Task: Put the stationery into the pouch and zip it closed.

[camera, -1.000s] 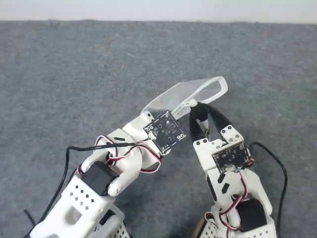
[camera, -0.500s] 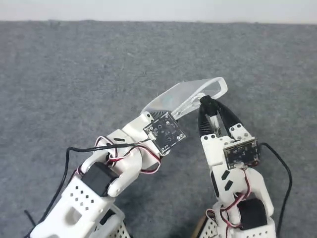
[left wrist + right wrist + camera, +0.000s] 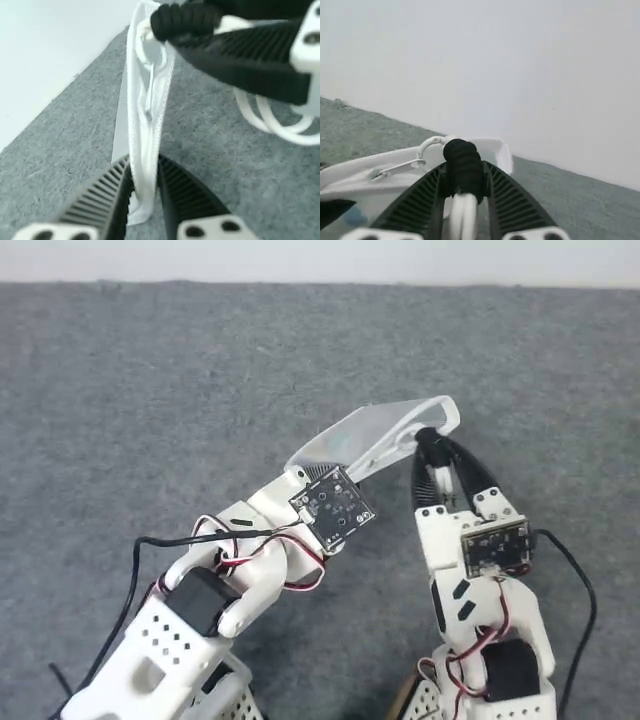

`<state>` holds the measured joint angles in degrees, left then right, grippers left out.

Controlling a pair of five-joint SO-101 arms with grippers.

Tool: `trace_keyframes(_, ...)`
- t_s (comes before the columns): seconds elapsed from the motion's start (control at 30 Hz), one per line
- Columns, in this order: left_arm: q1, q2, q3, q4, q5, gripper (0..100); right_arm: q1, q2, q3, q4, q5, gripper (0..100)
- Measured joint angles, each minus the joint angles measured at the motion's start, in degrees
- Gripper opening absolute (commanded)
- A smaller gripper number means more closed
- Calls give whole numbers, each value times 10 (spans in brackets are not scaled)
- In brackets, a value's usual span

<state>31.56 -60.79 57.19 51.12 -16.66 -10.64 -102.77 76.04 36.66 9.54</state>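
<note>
High view, pouch (image 3: 368, 433) held lengthwise, left tool (image 3: 145, 176) to right tool (image 3: 430, 443)

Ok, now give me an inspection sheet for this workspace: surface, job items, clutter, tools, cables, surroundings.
Surface: grey carpet-like mat under both arms.
Job's things: translucent white zip pouch held between the two tools; something blue shows blurred through its wall, and what it is cannot be told.
Clutter: nothing seen.
Grippers: left tool shut on the pouch's zip tape at one end; right tool shut on a black ribbed grip at the zip slider, near the other end.
Cables: black cable at the left arm, another at the right; red and white wires at a left arm joint.
Surroundings: pale wall beyond the mat's far edge.
</note>
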Motion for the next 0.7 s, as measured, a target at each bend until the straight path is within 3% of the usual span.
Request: trace_keyframes(0.7,0,-1,4,0,0,9,82,164,-20,-105,-25,5)
